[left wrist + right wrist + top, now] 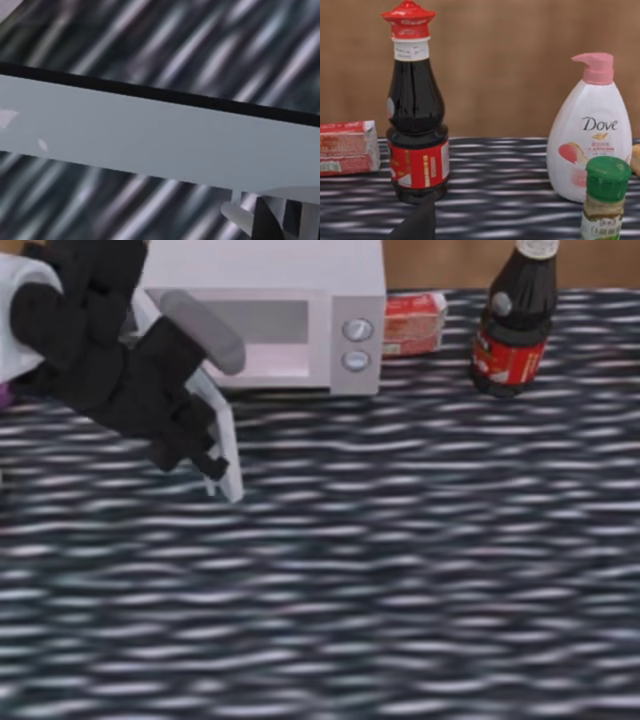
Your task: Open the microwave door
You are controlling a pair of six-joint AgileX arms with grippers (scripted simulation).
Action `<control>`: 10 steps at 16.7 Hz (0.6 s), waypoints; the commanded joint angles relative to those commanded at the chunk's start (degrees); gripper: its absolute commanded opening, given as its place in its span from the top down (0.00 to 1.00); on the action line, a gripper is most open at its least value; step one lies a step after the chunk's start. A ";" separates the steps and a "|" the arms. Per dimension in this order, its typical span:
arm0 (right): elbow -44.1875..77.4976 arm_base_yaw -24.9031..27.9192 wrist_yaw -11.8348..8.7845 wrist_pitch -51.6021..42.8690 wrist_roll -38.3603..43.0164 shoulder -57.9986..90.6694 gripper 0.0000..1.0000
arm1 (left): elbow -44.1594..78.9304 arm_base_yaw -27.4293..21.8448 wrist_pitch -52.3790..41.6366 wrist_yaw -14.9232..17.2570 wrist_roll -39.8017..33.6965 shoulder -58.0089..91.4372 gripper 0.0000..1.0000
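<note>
Grey microwave door (225,440) already swings wide from the microwave (300,300) at the counter's (400,570) far left; my left pincer (205,462) sits at its edge, grip unclear, and could slip off.

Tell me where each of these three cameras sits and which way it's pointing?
Top view: above the table, looking down at the microwave, its door swung open, and the left arm's gripper at the door.
Left wrist view: on the left arm, close against the door's edge; a bit of its own gripper shows.
Right wrist view: on the right arm, facing level across the table at the dark sauce bottle; a dark tip of its own gripper shows.
Shared: the bottle and red-and-white box.
</note>
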 joint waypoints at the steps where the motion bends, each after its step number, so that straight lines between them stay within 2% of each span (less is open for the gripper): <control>1: 0.00 0.00 0.00 0.00 0.00 0.00 0.00 | -0.07 0.49 -0.16 0.56 1.08 -0.32 1.00; 10: 0.00 0.00 0.00 0.00 0.00 0.00 0.00 | -0.02 0.82 -0.17 1.00 1.85 -0.66 1.00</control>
